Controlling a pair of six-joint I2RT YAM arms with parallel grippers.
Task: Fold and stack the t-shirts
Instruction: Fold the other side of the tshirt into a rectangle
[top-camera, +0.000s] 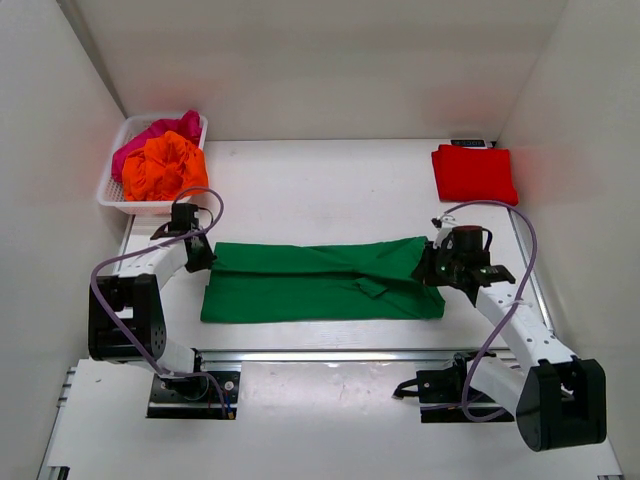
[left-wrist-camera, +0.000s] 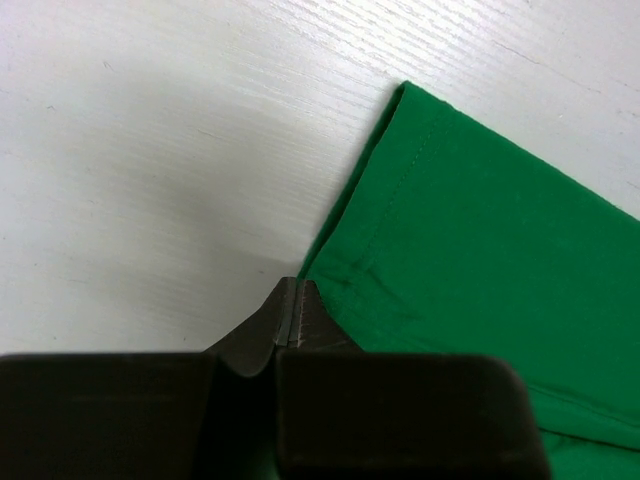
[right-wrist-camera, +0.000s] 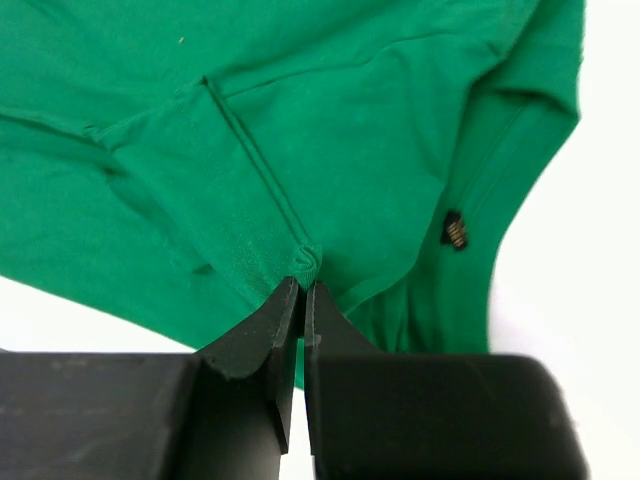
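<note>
The white table (top-camera: 320, 180) showed a fine streaked grain up close, and plain white walls (top-camera: 330, 60) closed it in at the back and on both sides. The green t-shirt (top-camera: 300, 285) lay flat across the middle of it as a long band, folded lengthwise. The left gripper (left-wrist-camera: 290, 322) had its fingertips pressed together on the hem at the shirt's far left corner. The right gripper (right-wrist-camera: 302, 300) — likewise closed — pinched a small ridge of cloth near the middle of the right end. A folded red t-shirt (top-camera: 474, 173) sat near the table's far right corner. In the far left corner stood a white basket (top-camera: 112, 195), holding a crumpled orange t-shirt (top-camera: 160, 170) and a magenta-pink t-shirt (top-camera: 150, 135).
</note>
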